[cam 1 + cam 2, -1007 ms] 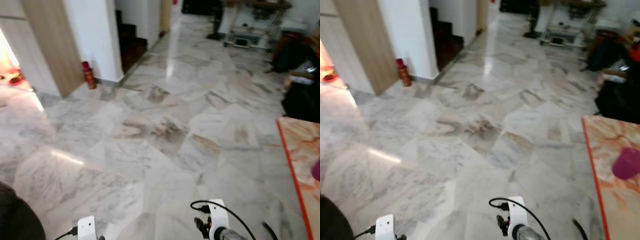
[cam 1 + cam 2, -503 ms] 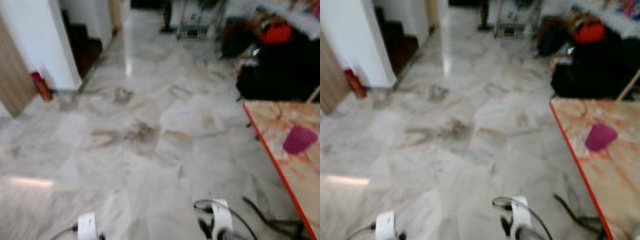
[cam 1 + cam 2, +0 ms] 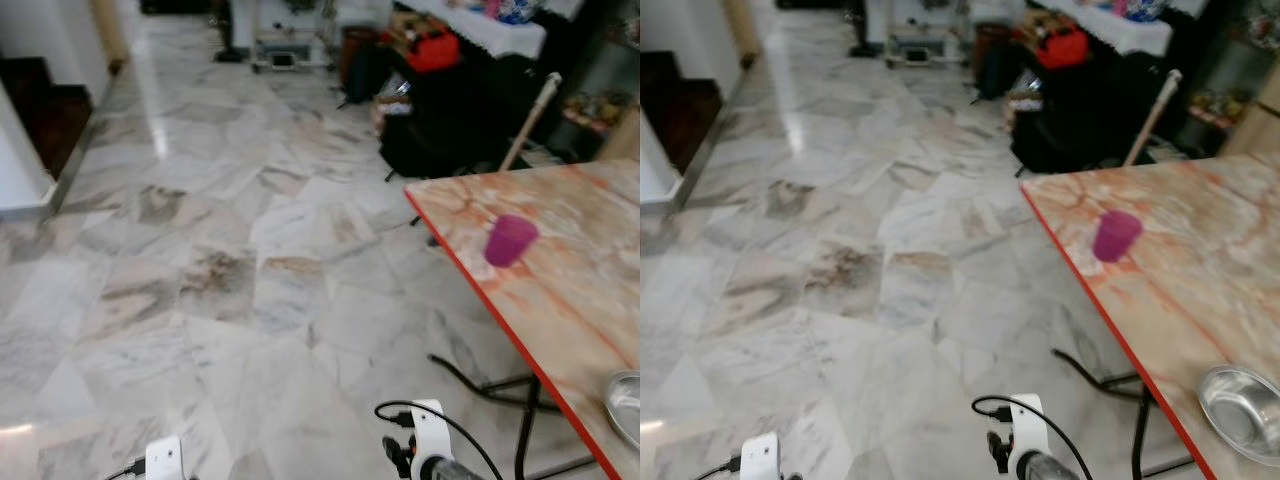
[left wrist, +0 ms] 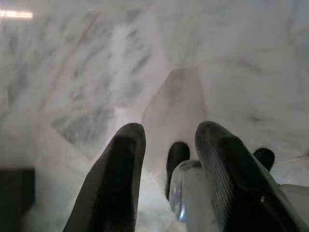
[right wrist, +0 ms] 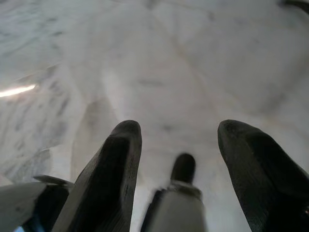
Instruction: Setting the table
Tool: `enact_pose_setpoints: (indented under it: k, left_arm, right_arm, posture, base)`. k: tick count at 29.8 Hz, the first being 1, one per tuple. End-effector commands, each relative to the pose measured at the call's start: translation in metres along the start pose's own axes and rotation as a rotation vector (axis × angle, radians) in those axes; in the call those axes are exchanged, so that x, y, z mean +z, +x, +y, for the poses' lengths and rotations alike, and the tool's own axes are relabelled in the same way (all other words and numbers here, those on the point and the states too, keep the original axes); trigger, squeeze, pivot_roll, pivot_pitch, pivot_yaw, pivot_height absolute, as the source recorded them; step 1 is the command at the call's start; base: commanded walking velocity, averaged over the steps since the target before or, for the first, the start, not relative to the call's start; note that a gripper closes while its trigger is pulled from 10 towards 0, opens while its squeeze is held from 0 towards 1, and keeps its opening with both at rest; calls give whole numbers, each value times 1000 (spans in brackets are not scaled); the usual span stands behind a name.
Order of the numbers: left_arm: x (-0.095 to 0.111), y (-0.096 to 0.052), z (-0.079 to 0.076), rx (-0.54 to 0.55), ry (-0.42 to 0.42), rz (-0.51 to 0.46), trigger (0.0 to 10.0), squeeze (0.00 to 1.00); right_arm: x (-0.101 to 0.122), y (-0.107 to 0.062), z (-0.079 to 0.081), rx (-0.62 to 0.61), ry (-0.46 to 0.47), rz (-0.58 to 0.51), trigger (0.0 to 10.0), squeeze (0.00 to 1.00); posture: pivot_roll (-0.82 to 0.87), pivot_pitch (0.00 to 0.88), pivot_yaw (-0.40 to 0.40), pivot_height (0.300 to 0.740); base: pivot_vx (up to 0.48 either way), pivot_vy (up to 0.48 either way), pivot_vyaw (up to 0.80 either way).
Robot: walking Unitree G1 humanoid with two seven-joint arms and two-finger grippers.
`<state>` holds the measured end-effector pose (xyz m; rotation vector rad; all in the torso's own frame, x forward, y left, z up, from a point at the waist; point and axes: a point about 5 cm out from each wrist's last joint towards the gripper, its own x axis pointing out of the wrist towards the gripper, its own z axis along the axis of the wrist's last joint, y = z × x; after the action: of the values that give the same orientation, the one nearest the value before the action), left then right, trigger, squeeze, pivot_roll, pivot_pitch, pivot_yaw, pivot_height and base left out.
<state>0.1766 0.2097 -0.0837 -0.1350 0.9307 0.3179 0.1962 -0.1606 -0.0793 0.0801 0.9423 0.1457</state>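
Note:
A table (image 3: 575, 300) with an orange marbled top and a red edge stands to my right. On it a purple cup (image 3: 510, 240) stands upright near the far corner, and a metal bowl (image 3: 1243, 412) lies close to the near edge. Both arms hang low at my sides, the left arm (image 3: 165, 458) and the right arm (image 3: 432, 450) showing over the floor. My left gripper (image 4: 170, 129) is open above pale marble tiles, nothing between its fingers. My right gripper (image 5: 178, 126) is open too, wider, over the same floor.
Marble floor (image 3: 200, 280) stretches ahead and to the left. Black bags and furniture (image 3: 450, 110) crowd the far side of the table, with a pale stick (image 3: 527, 120) leaning there. Black metal legs stand under the table. A dark stairway (image 3: 40, 100) opens at the left.
The camera has swung to the right: the wooden door and red bottle have left the picture, and the table with the cup and bowl has come into view. Both arms hang as before.

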Motion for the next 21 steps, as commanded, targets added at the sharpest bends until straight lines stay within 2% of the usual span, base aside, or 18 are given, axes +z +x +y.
enact_pose_setpoints:
  k: [1, 21]
  left_arm:
    - [-4, -1, -1, -5, -10, 13, 10000, 0]
    - [-2, 0, -4, -25, 2, 5, 10000, 0]
  right_arm:
    - [-1, -1, -2, -12, 1, 7, 10000, 0]
    - [0, -1, -8, -77, -4, -3, 10000, 0]
  posture:
    - [104, 0, -4, 740]
    - [98, 0, 2, 740]
  base:
    - [0, 0, -788]
    - [0, 0, -788]
